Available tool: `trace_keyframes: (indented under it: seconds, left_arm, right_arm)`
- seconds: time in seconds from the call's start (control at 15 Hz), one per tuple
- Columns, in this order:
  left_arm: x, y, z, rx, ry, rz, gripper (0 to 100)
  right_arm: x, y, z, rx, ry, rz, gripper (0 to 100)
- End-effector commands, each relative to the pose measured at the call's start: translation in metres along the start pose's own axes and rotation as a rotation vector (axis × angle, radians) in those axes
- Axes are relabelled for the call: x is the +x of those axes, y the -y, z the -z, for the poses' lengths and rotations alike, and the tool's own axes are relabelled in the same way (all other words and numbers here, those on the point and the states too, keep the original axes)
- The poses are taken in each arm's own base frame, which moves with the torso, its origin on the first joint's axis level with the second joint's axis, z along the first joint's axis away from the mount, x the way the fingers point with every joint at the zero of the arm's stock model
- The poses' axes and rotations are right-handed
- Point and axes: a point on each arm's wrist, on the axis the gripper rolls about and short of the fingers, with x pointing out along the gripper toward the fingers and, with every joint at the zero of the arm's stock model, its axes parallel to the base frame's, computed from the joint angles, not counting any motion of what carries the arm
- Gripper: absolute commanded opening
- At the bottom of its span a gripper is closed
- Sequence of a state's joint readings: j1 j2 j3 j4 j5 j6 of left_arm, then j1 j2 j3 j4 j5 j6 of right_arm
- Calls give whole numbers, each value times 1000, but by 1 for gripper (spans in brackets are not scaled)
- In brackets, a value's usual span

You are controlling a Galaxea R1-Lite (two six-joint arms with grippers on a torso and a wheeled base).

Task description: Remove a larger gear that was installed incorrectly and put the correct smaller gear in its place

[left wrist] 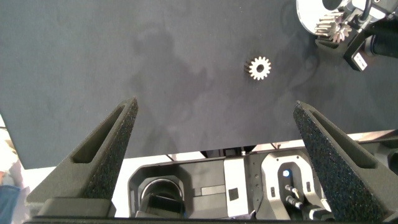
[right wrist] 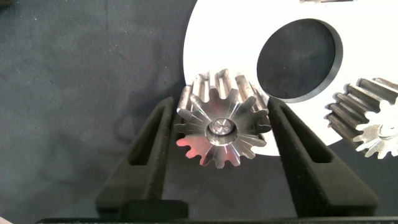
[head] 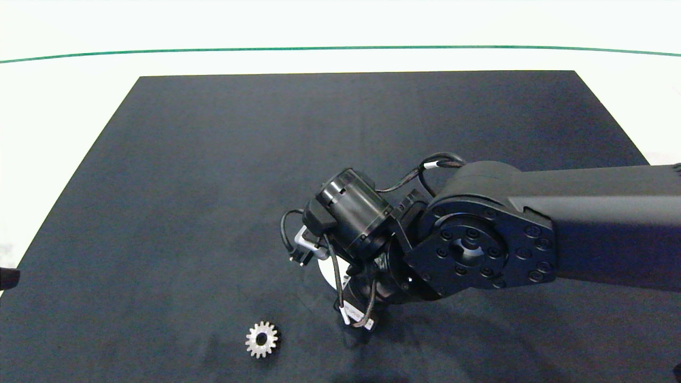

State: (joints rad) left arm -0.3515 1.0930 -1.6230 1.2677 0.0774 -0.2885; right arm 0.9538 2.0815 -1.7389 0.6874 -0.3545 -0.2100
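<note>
Silver larger gear [right wrist: 222, 127] is clamped between the right gripper [right wrist: 222, 134] fingers, apparently still on the white plate [right wrist: 205, 37]. Next, it should be set aside on the bench. The left gripper [left wrist: 214, 149] is held wide open, empty.

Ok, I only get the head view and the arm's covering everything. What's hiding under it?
Observer: The right gripper has its jaws either side of the big gear, touching its teeth.
Operator: Is the gear sitting on something?
Observer: Yes, on a white plate with a round hole in it, and another gear sits next to it.
Operator: And where's the other arm?
Observer: The left gripper hangs open by the edge of the mat, looking across at the small gear.
</note>
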Motion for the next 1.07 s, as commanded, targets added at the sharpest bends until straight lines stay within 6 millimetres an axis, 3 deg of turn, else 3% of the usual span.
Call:
trace_keyframes:
  seconds: [0.07, 1.07]
  left_arm:
    - [0, 0, 0, -2, -5, -5, 100]
    - [0, 0, 1, 3, -6, -2, 100]
  right_arm:
    - [-1, 0, 1, -6, -7, 3, 52]
    - [-10, 2, -1, 13, 8, 0, 22]
